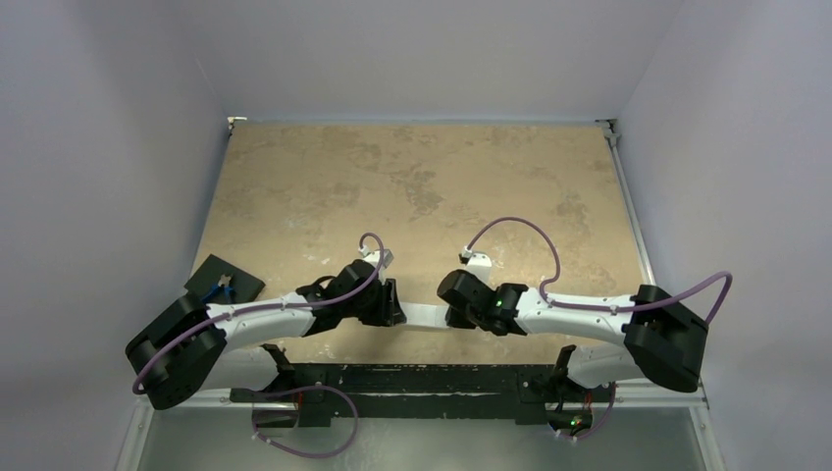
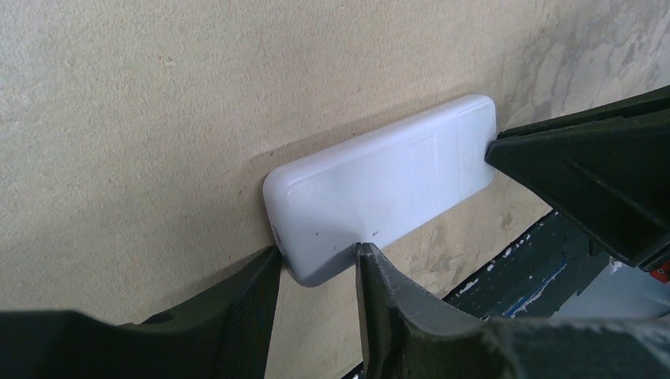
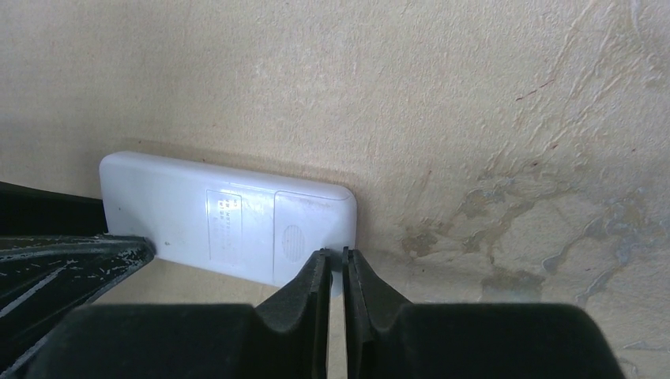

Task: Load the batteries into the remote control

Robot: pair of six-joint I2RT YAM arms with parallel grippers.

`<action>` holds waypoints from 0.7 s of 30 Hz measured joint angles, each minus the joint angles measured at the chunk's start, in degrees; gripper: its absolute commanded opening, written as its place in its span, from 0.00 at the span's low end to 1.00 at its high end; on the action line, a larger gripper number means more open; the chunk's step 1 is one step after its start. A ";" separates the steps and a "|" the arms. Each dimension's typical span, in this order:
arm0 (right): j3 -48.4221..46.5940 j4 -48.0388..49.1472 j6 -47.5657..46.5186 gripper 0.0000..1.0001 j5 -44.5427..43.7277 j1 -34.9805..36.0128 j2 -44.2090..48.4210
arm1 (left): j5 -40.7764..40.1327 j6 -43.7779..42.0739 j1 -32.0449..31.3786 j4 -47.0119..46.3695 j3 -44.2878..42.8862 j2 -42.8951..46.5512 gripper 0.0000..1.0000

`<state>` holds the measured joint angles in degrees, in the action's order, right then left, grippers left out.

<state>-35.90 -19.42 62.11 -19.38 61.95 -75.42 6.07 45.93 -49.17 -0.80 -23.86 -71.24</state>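
Seen from above, two white and black robot arms reach inward from the near edge of a mottled tan desk (image 1: 412,177) and meet at its front centre. Between them lies the remote control (image 1: 424,316), a small white rounded oblong. It rests flat on the desk, lengthwise between the two arms, just beyond the dark base rail (image 1: 412,378).

The left wrist camera shows the remote's plain white back facing up. The left hand (image 2: 316,251) grips one short end of it. One black finger presses the face of that end, and the other presses the near long edge, so the remote's near corner sits between them.

The right wrist camera shows the opposite end of the remote, with a pale rectangular label (image 3: 223,225) and a faint round dimple (image 3: 292,239) on its back. The right hand (image 3: 333,257) has its two fingers drawn almost together, with only a thin slit between them. Its tips touch the near corner of the remote's free end. It is not possible to tell whether they pinch anything.

At the far left of the desk, well apart from the remote, blue-handled pliers (image 1: 224,287) lie on a black square pad (image 1: 243,279). A purple cable (image 1: 520,231) loops above each arm.
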 measured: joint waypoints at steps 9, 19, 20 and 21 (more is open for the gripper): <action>-0.04 1.07 -2.86 0.10 1.18 -0.15 -0.70 | 0.13 -0.02 0.00 -0.22 -0.02 -0.24 0.39; -0.52 0.70 -4.24 0.18 1.27 -0.13 -0.74 | 0.11 -0.02 0.02 0.09 -0.28 -0.39 0.41; -0.61 0.61 -4.28 0.19 1.27 -0.15 -0.79 | 0.04 -0.04 0.00 0.33 -0.44 -0.46 0.42; -0.74 0.50 -4.33 0.21 1.27 -0.15 -0.90 | -0.04 -0.04 0.00 0.50 -0.59 -0.55 0.42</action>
<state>-36.64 -18.92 57.78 -18.11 61.80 -76.31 6.02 45.89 -49.17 -0.30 -24.45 -71.79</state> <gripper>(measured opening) 0.175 0.403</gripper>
